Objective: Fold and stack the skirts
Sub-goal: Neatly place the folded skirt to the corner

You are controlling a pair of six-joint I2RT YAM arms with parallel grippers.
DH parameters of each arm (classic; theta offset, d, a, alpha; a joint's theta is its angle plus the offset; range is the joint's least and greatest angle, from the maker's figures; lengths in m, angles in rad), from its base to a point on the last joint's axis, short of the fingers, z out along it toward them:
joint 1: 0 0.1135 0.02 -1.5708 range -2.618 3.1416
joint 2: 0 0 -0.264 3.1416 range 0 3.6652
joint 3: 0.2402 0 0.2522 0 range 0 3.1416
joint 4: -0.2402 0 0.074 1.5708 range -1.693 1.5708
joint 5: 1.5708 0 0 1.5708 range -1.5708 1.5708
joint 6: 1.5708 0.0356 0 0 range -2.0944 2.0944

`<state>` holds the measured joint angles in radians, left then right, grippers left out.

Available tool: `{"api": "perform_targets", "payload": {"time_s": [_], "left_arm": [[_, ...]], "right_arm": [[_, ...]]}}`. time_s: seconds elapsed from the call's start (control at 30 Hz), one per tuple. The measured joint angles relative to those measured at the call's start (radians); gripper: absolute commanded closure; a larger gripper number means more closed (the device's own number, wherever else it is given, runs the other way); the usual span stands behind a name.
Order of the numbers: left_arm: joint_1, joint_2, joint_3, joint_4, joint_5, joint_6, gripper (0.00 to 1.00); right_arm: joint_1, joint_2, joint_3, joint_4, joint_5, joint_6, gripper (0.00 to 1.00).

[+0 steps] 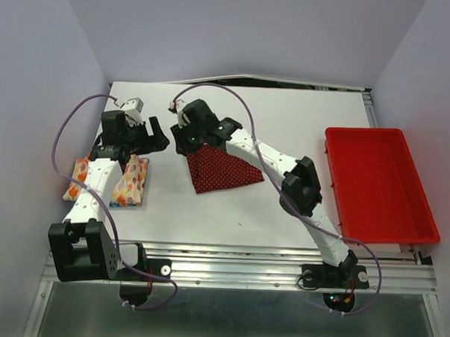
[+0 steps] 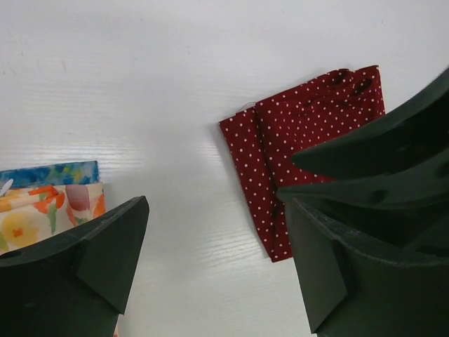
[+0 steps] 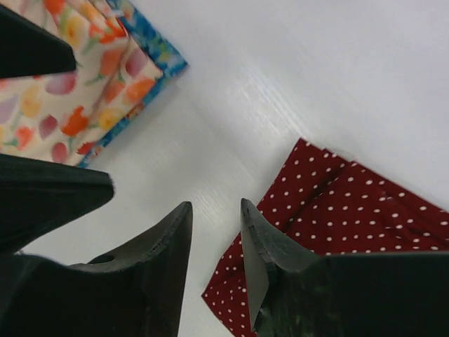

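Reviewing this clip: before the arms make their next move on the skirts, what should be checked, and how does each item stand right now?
1. left gripper open, nothing between its fingers: ok.
2. right gripper fingers apart, nothing between them: ok.
3. cream skirt lying on the blue skirt as a stack: ok.
4. dark red skirt on the stack: not ok. It lies apart from the stack, on the table.
5. dark red skirt folded ready to stack: cannot tell. Folds show in the left wrist view, but from above its outline is uneven and the right arm covers part of it.
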<state>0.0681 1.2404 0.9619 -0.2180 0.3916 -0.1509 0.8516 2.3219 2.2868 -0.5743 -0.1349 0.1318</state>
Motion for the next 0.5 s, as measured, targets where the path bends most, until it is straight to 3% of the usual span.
{"api": "perform_targets", "payload": {"time_s": [0.1,0.33,0.4,0.43,0.5], "left_arm": [[0.006,0.014,0.002,-0.011,0.001,-0.006,0.02],[0.019,0.053,0.002,-0.040,0.006,-0.011,0.02],[0.018,0.053,0.002,-0.041,0.015,-0.011,0.02],[0.018,0.053,0.000,-0.039,0.023,-0.011,0.02],[0.018,0.053,-0.009,-0.033,0.031,-0.011,0.03]], "right_arm": [[0.034,0.077,0.000,-0.048,0.027,0.000,0.55],[0.053,0.205,0.000,-0.124,0.085,0.000,0.56],[0.053,0.214,0.005,-0.120,0.096,0.000,0.71],[0.053,0.216,0.007,-0.121,0.101,0.000,0.84],[0.053,0.224,0.011,-0.118,0.103,0.005,0.94]]}}
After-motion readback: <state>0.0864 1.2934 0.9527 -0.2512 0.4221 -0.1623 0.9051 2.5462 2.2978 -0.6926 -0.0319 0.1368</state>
